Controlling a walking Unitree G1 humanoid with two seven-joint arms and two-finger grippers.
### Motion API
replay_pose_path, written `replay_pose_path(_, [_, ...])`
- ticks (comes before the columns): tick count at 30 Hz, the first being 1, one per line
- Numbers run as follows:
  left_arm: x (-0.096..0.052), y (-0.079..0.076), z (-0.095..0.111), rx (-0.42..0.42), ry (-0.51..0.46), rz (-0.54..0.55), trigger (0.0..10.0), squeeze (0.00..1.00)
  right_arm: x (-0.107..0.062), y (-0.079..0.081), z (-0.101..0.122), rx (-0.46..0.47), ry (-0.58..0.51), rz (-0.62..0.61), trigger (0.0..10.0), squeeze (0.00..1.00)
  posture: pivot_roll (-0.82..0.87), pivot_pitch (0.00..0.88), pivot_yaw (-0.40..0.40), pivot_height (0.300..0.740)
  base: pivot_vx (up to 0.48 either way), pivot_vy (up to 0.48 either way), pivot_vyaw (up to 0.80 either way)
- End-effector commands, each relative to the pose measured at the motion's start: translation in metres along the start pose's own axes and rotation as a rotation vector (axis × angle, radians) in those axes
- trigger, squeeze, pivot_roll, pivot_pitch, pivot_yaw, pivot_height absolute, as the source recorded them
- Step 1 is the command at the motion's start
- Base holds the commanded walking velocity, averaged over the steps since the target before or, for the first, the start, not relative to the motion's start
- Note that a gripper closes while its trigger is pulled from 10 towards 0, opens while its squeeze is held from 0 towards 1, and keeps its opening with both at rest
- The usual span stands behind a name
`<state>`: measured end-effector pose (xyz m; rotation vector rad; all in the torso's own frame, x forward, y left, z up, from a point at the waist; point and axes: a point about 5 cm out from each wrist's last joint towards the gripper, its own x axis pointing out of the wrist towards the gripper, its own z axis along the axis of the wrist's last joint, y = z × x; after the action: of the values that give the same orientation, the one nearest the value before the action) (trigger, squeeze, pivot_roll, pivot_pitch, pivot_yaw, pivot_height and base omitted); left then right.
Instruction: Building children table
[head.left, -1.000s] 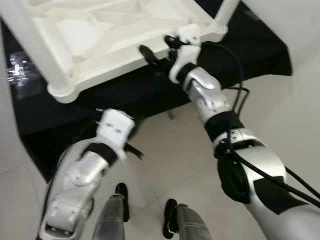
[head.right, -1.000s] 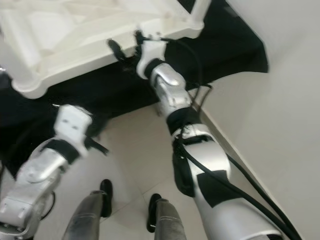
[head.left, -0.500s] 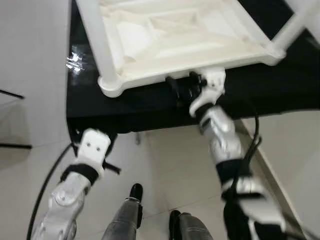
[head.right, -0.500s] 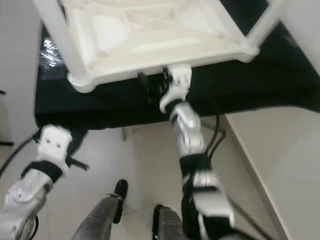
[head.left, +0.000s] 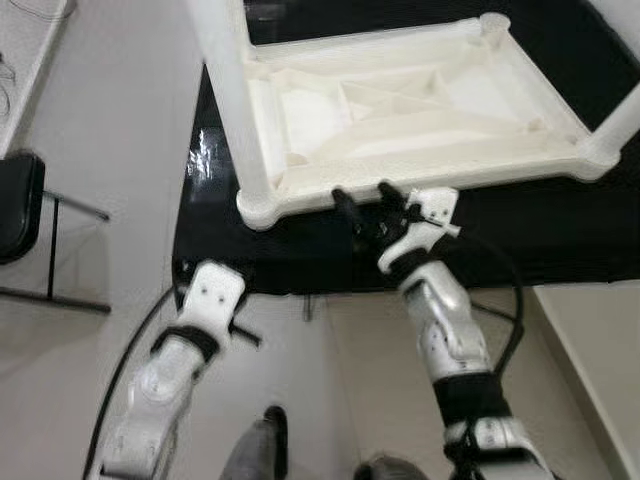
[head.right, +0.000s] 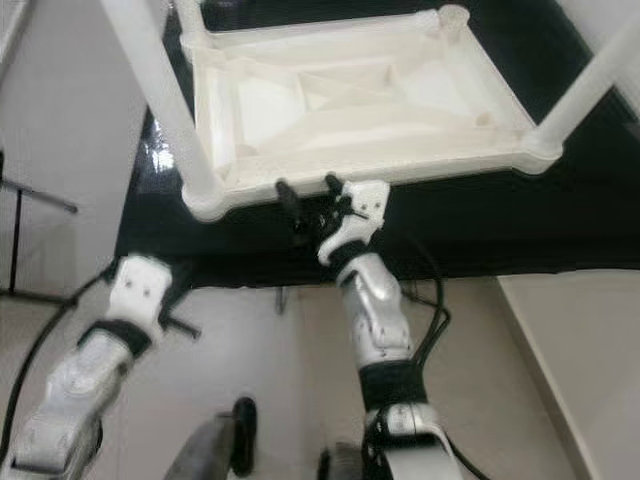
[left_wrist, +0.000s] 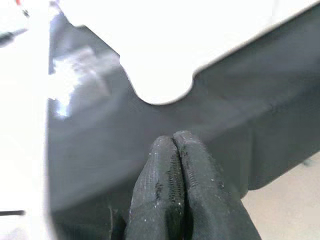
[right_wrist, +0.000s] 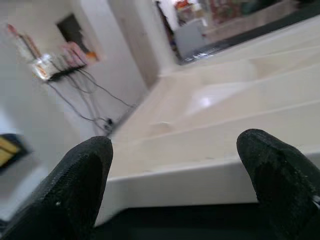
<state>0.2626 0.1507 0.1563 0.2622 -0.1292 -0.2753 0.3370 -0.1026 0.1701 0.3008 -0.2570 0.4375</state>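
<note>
Lying upside down, ribbed white plastic table (head.left: 420, 110); right fingers (head.left: 361, 205) spread, left fingers (left_wrist: 175, 170) pressed together.

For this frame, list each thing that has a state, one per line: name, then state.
children table: upside down on the black surface, underside ribs showing, legs pointing up.
right tool: open, fingers at the tabletop's near edge.
left tool: shut, empty, low beside the black surface.
chair: upright on the floor.

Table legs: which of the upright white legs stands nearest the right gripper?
The near-left corner leg. It rises from the corner of the upturned white table top just left of the open right gripper; the leg at the near-right corner is farther away.
</note>
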Motion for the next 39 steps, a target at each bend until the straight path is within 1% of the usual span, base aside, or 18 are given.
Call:
replay_pose_path(1, [0.002,0.0,-0.003,-0.015,0.001,-0.004,10.0,0.0,-0.006,-0.005,0.001,-0.003,0.01,-0.041,10.0,0.0,0.11,0.149,-0.011,0.74,0.0,0.0,0.79])
replay_pose_path(2, [0.002,0.0,-0.003,-0.015,0.001,-0.004,10.0,0.0,-0.006,-0.005,0.001,-0.003,0.01,-0.041,10.0,0.0,0.11,0.149,-0.011,0.74,0.0,0.0,0.79])
replay_pose_path(3, [0.007,0.001,0.004,-0.028,-0.024,-0.011,10.0,0.0,-0.006,-0.006,0.004,-0.005,0.001,-0.051,10.0,0.0,0.11,0.149,-0.01,0.74,0.0,0.0,0.78])
replay_pose_path(6, [0.011,0.002,0.011,-0.038,-0.051,-0.018,10.0,0.0,-0.004,-0.007,0.009,-0.026,-0.016,-0.05,10.0,0.0,0.11,0.152,-0.009,0.74,0.0,0.0,0.77])
replay_pose_path(8, [0.014,0.001,0.015,-0.05,-0.068,-0.029,10.0,0.0,-0.002,-0.01,0.014,-0.038,-0.032,-0.069,10.0,0.0,0.11,0.153,-0.01,0.74,0.0,0.0,0.0])
replay_pose_path(10, [0.016,-0.002,0.018,-0.079,-0.086,-0.045,10.0,0.0,0.002,-0.012,0.016,-0.061,-0.018,-0.076,10.0,0.0,0.1,0.156,-0.012,0.74,0.0,0.0,0.0])
replay_pose_path(11, [0.016,-0.002,0.018,-0.079,-0.086,-0.045,10.0,0.0,0.002,-0.012,0.016,-0.061,-0.018,-0.076,10.0,0.0,0.1,0.156,-0.012,0.74,0.0,0.0,0.0])
replay_pose_path(15, [0.017,-0.006,0.018,-0.097,-0.09,-0.062,10.0,0.0,0.005,-0.012,0.021,-0.078,-0.025,-0.071,10.0,0.0,0.09,0.162,-0.016,0.74,0.0,-0.467,0.0])
replay_pose_path(18, [0.018,-0.008,0.017,-0.109,-0.086,-0.064,10.0,0.0,0.005,-0.009,0.019,-0.09,-0.012,-0.061,10.0,0.0,0.09,0.165,-0.026,0.74,0.0,-0.465,0.0])
replay_pose_path(19, [0.018,-0.009,0.016,-0.116,-0.085,-0.063,10.0,0.0,0.004,-0.008,0.015,-0.109,0.011,-0.062,10.0,0.0,0.09,0.164,-0.029,0.74,0.0,-0.465,0.0])
replay_pose_path(23, [0.019,-0.009,0.015,-0.122,-0.077,-0.057,10.0,0.0,0.002,-0.008,0.009,-0.125,0.036,-0.07,10.0,0.0,0.09,0.164,-0.034,0.74,0.0,-0.392,0.0])
replay_pose_path(26, [0.021,-0.009,0.01,-0.114,-0.051,-0.038,10.0,0.0,0.001,-0.011,0.002,-0.15,0.077,-0.111,10.0,0.0,0.09,0.159,-0.046,0.74,0.0,0.0,0.0])
replay_pose_path(30, [0.023,-0.008,0.009,-0.105,-0.044,-0.018,10.0,0.0,0.002,-0.016,0.0,-0.153,0.096,-0.141,10.0,0.0,0.09,0.156,-0.049,0.74,0.0,0.0,0.0])
replay_pose_path(31, [0.024,-0.006,0.009,-0.108,-0.045,-0.01,10.0,0.0,0.003,-0.02,0.0,-0.157,0.102,-0.172,10.0,0.0,0.09,0.152,-0.053,0.74,0.0,0.0,0.0])
replay_pose_path(36, [0.025,-0.004,0.01,-0.113,-0.045,-0.007,10.0,0.0,0.004,-0.023,0.002,-0.162,0.104,-0.192,10.0,0.0,0.08,0.15,-0.054,0.74,0.0,0.0,0.0])
replay_pose_path(39, [0.025,-0.005,0.012,-0.134,-0.053,-0.027,10.0,0.0,0.005,-0.022,0.002,-0.159,0.105,-0.189,10.0,0.0,0.08,0.15,-0.054,0.74,0.0,0.0,0.0])
